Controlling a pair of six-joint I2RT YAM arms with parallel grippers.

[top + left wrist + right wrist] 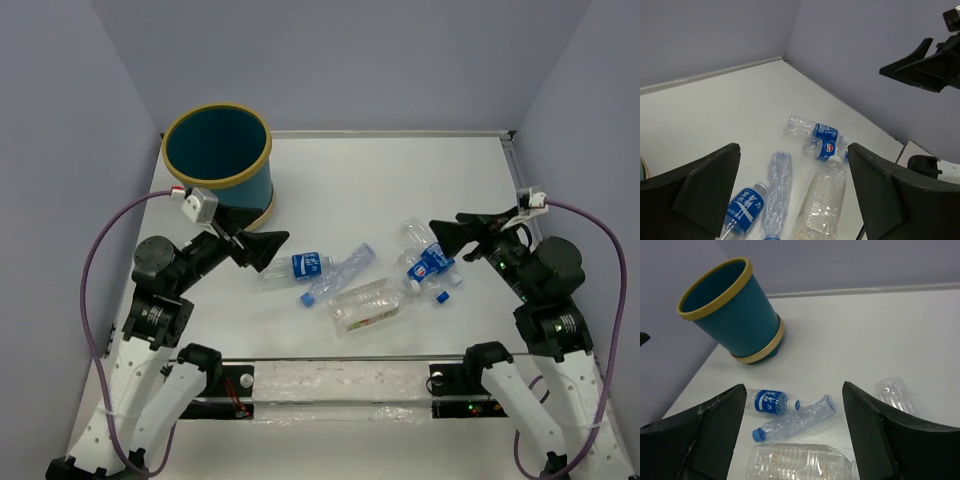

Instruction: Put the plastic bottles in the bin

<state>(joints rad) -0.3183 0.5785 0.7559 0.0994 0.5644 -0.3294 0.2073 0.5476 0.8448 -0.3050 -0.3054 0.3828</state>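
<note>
The teal bin (243,192) with a yellow-tan rim stands upright at the back left; it also shows in the right wrist view (742,320). Several plastic bottles lie on the table's middle: a blue-label bottle (302,267), a crushed clear bottle (340,272), a larger bottle (368,305), a Pepsi-label bottle (428,266) and a clear bottle (416,236). My left gripper (272,252) is open and empty, just left of the blue-label bottle (745,210). My right gripper (440,240) is open and empty, above the Pepsi-label bottle (826,148).
A blue cap (441,296) is on the Pepsi-label bottle. Purple walls close the table at the back and both sides. A metal rail (340,382) runs along the near edge between the arm bases.
</note>
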